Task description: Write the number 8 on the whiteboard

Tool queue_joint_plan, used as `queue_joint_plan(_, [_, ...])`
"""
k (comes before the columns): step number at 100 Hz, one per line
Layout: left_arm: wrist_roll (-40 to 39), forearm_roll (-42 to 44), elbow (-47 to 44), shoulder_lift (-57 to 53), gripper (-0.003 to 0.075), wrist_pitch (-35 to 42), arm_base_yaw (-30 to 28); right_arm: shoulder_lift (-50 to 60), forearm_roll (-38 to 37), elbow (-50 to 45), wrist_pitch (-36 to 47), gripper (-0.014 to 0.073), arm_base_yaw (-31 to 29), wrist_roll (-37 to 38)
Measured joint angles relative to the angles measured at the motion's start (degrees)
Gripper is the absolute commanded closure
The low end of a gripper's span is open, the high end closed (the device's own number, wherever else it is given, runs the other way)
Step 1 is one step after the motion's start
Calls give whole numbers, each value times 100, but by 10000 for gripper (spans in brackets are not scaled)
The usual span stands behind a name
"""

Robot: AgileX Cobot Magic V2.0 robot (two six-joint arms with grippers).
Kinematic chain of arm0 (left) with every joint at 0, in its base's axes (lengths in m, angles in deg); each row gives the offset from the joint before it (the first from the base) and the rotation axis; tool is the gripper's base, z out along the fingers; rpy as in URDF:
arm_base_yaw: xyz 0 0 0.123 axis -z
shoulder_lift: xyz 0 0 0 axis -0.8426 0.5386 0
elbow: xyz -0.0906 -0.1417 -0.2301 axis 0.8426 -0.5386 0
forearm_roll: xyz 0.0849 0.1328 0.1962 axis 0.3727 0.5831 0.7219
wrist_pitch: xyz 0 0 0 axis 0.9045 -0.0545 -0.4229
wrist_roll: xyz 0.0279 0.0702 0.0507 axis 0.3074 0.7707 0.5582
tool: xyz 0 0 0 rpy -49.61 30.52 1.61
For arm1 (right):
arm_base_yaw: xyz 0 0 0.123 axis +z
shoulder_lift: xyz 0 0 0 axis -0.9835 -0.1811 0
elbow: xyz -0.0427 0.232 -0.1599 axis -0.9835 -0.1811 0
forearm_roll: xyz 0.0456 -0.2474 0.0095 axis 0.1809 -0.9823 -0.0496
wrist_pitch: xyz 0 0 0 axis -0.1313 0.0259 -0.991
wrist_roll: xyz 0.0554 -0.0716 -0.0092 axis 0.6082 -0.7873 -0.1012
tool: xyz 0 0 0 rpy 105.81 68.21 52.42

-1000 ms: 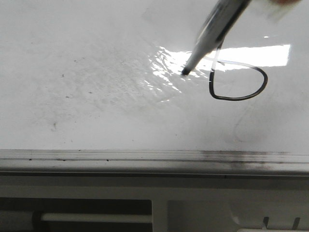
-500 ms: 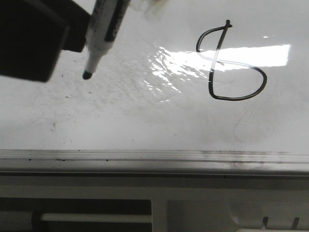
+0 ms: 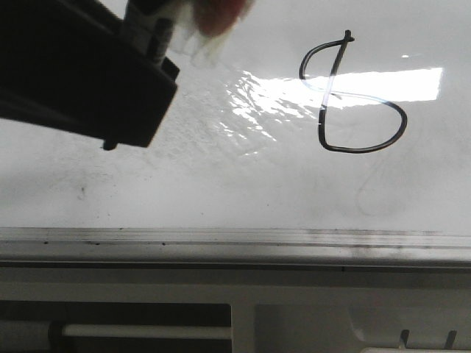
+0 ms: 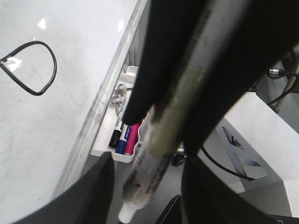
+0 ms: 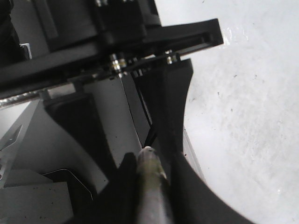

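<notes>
Pulled left since earlier, clear of the finished number 8 on the whiteboard. Left hand clamped on marker; right hand state unclear.

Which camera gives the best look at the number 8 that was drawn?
The front view: the whole number 8 shows on the whiteboard, both loops and the top tail. The left wrist view catches only one loop at its edge. The right wrist view shows none of it.
</notes>
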Motion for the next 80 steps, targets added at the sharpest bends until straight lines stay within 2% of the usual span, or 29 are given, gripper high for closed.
queue_joint_plan(15, [20,0,0,106,744,21,0,0,93,0,0,664,-3,0])
queue_joint_plan(24, [145,55,0,115,741,-18,22,0,157,0,-21,659,-3,0])
queue_joint_plan(31, [180,65,0,115,741,-17,35,0,179,0,-21,603,-3,0])
queue_joint_plan(38, [193,78,0,115,741,-31,35,0,179,0,-24,473,-3,0])
queue_joint_plan(50, [157,40,0,115,741,-99,35,0,100,0,-24,151,-3,0])
queue_joint_plan(57, [110,26,0,115,741,-70,35,26,-12,13,-35,27,-3,0])
queue_joint_plan(63, [72,-1,-47,115,741,0,35,86,-165,69,-92,-3,-3,0])
queue_joint_plan(80, [65,-94,-371,115,741,266,35,528,-755,327,-156,4,-3,74])
